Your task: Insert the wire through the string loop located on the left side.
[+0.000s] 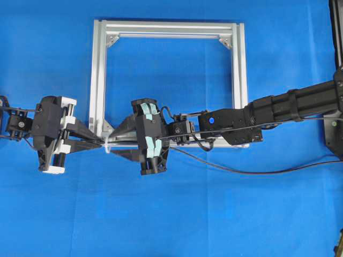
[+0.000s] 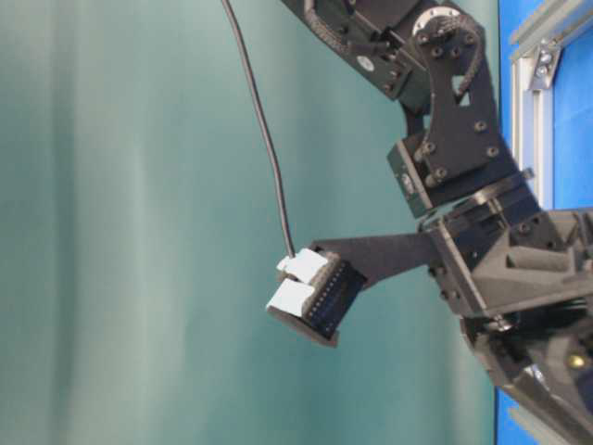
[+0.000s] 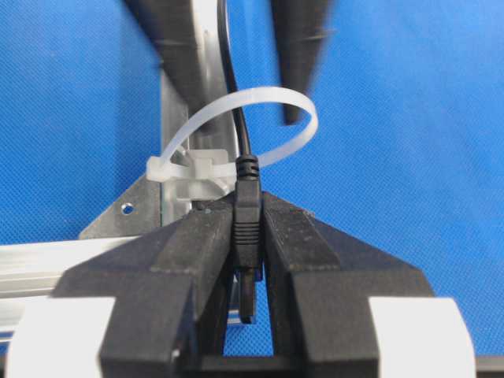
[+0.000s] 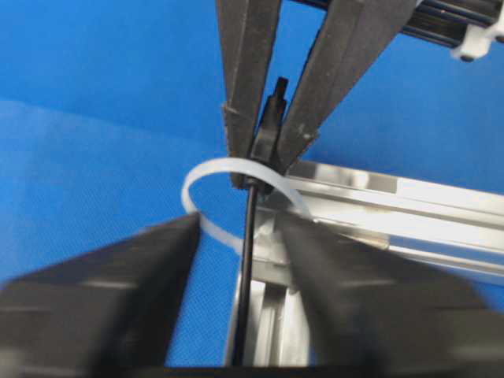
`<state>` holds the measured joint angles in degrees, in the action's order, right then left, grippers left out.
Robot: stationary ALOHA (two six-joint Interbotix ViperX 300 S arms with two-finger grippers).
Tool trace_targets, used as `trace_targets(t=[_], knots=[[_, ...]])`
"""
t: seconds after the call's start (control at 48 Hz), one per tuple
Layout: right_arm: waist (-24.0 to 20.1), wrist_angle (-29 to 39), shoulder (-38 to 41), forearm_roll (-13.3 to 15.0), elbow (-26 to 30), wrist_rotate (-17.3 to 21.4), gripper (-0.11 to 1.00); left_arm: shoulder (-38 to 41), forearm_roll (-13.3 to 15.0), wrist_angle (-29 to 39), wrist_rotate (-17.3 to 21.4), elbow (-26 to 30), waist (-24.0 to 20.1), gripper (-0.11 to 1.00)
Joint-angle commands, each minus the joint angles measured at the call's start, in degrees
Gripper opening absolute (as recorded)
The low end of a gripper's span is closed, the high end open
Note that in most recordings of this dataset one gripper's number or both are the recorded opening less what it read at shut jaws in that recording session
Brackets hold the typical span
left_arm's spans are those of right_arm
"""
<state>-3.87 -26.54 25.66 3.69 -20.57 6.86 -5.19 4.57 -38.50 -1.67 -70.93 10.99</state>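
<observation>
Overhead: both end effectors meet at frame corner, handoff spot.

Left wrist: left end effector clenched on plug of wire, wire running through loop.

Right wrist: right end effector released, fingers either side of wire, probably so left can pull.

Your left gripper is clamped tight; your right gripper faces it tip to tip, jaws parted.
</observation>
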Motion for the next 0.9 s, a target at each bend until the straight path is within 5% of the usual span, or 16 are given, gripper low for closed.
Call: trace_targets(t=[0.0,0.146,0.521,0.874], knots=[[-0.3,-0.1,-1.4,-0.5,0.5,0.1,0.62,-1.0,-0.2,-0.3,0.0,0.2,0.0,0.06],[-0.4,-0.3,-1.6,-1.3,0.1,0.1,0.95,-1.1,-0.2,-0.3,0.0,0.0,-0.1,0.06],[-0.4,-0.7,-4.2,-1.4,-4.3,0.0,0.95,-7.8,-0.2,1.0,-0.2,-5.1,-0.1,0.06],[-0.4,-1.6,-4.8,-1.4,-5.4,-0.1,0.95,-26.5,-0.1,7.1,-0.3,-10.5,-0.1,0.06]])
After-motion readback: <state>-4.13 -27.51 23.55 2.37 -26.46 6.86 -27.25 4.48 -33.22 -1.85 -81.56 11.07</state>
